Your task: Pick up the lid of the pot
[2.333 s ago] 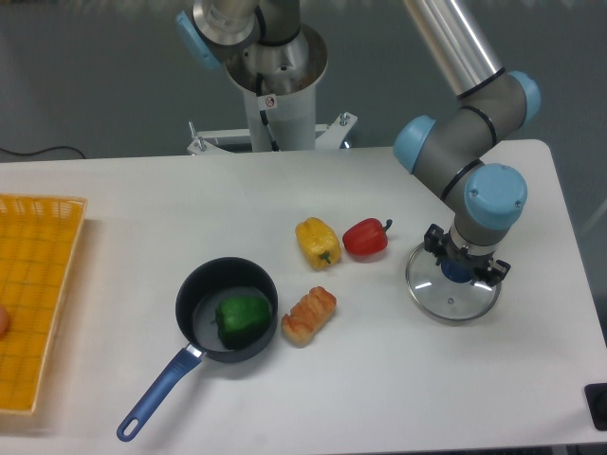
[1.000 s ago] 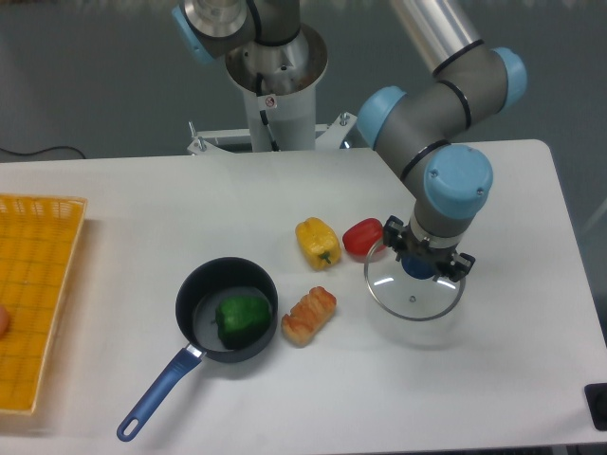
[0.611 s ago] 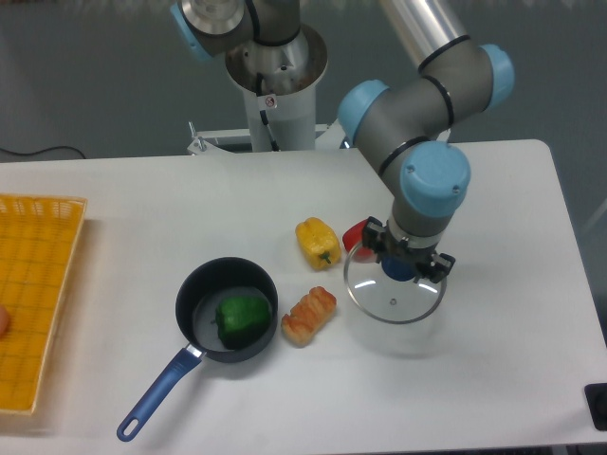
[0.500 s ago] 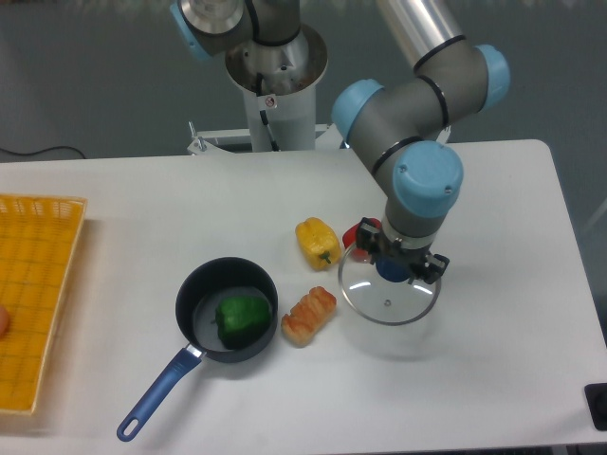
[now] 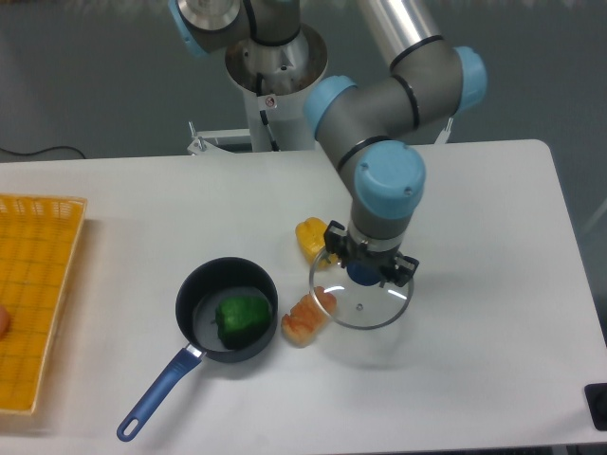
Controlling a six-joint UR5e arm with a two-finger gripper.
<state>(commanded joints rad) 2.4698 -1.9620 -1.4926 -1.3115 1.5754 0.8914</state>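
We see the gripper (image 5: 365,256) partly closed, gripping the pot lid (image 5: 358,309) by its blue knob (image 5: 364,273). The lid is between the pan (image 5: 202,303) and the table's (image 5: 171,199) right edge — overlapping the brown food (image 5: 298,324) in our view. The pan holds a green pepper (image 5: 243,318).

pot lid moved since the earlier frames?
Yes. The pot lid has shifted left in the image, closer to the black pan, which hasn't moved.

The yellow crate (image 5: 40,246) is cut off at left (its orange item (image 5: 3,320) too); the yellow pepper (image 5: 310,235) is partly hidden.
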